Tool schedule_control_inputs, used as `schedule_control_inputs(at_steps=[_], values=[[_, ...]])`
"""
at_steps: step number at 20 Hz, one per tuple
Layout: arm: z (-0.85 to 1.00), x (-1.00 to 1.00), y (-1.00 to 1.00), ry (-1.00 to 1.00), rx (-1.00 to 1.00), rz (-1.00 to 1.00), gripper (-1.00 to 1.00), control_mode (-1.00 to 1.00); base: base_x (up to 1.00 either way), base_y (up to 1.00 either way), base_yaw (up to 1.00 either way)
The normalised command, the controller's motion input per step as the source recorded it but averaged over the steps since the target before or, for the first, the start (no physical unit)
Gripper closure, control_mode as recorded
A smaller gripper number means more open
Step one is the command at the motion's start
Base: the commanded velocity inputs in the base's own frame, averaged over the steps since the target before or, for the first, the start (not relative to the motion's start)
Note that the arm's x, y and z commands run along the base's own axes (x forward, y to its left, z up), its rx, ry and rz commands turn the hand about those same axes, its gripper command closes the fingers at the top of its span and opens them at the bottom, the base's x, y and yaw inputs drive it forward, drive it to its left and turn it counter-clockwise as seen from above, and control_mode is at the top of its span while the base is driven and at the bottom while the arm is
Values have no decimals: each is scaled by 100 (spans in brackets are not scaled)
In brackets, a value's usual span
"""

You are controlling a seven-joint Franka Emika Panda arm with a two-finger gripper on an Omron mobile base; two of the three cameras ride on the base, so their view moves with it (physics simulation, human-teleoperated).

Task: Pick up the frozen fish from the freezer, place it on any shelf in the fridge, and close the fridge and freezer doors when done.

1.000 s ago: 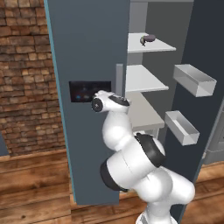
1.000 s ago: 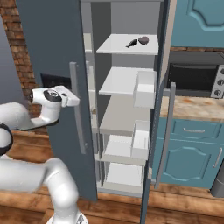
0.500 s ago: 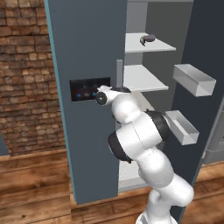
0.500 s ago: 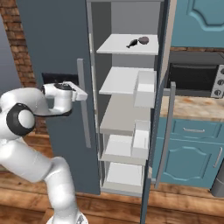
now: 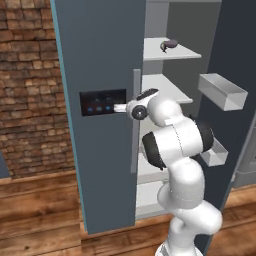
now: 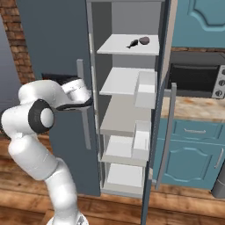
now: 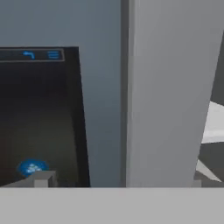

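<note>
The frozen fish (image 6: 132, 44) lies on the top shelf of the open fridge (image 6: 127, 83), next to a dark maroon lump (image 6: 144, 41). From the left base view the frozen fish (image 5: 163, 47) is a small dark sliver on that same shelf. The freezer (image 5: 95, 60) door with the black panel (image 5: 102, 102) looks shut. My gripper (image 5: 119, 107) is open and points at that door, close to its grey bar handle (image 5: 135, 120). In the hand view the handle (image 7: 162, 96) stands between my fingertips (image 7: 41, 178), with the panel (image 7: 39, 113) to its left.
The fridge door (image 6: 160, 88) swings out to the right, carrying pale bins (image 5: 222, 90) and a grey bar handle (image 6: 166, 132). Teal cabinets and a microwave (image 6: 197, 79) stand behind it. A brick wall (image 5: 25, 100) lies left of the freezer.
The arm has folded up and swung the hand from in front of the door to right beside the freezer handle. The jaws have opened a touch wider.
</note>
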Motion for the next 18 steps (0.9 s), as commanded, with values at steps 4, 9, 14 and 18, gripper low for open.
schedule_control_inputs(at_steps=[4, 9, 14, 18], values=[[67, -41, -4, 0, 10, 0, -100, -100, 0, 0, 0], [100, -29, -1, 0, 8, 0, -100, -100, 0, 0, 0], [100, -72, 1, 0, 3, 0, -100, -100, 0, 0, 0], [63, 10, 4, 0, 0, 0, -100, -100, 0, 0, 0]])
